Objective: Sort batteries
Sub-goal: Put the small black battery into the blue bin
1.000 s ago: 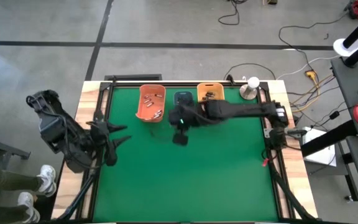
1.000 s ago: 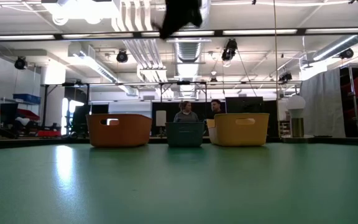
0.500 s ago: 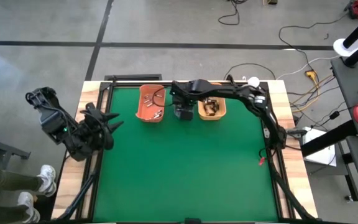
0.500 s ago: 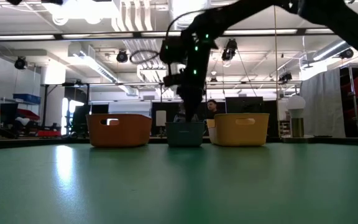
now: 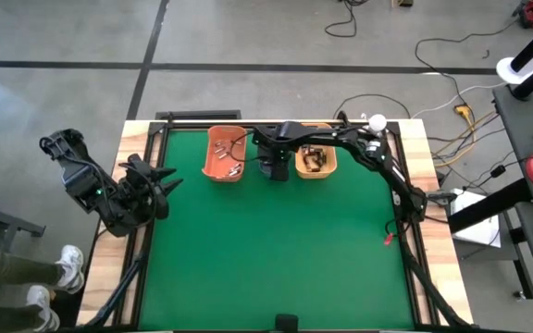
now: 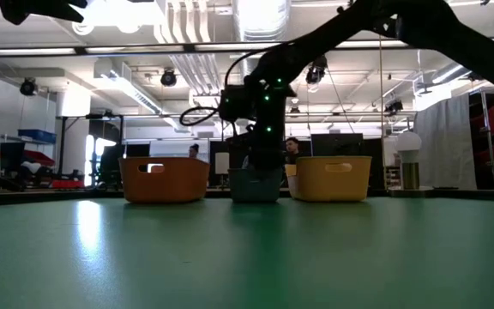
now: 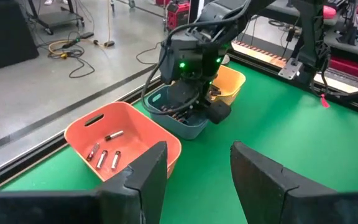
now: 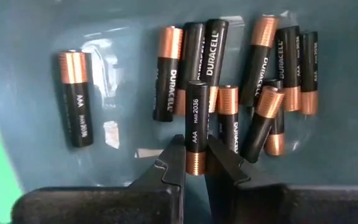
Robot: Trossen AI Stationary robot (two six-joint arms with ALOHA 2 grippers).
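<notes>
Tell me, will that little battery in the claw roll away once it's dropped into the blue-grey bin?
Probably only a little. The held battery is a smooth round cylinder, so it could roll, but the blue-grey bin walls and the other batteries piled there should stop it. The right claw pinches just its coppery end, so it may tip on release.

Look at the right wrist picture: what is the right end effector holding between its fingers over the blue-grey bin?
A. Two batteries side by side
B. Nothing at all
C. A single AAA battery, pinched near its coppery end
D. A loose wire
C. The right end effector is shut on one black AAA battery near its coppery end, above the other batteries lying in the blue-grey bin.
</notes>
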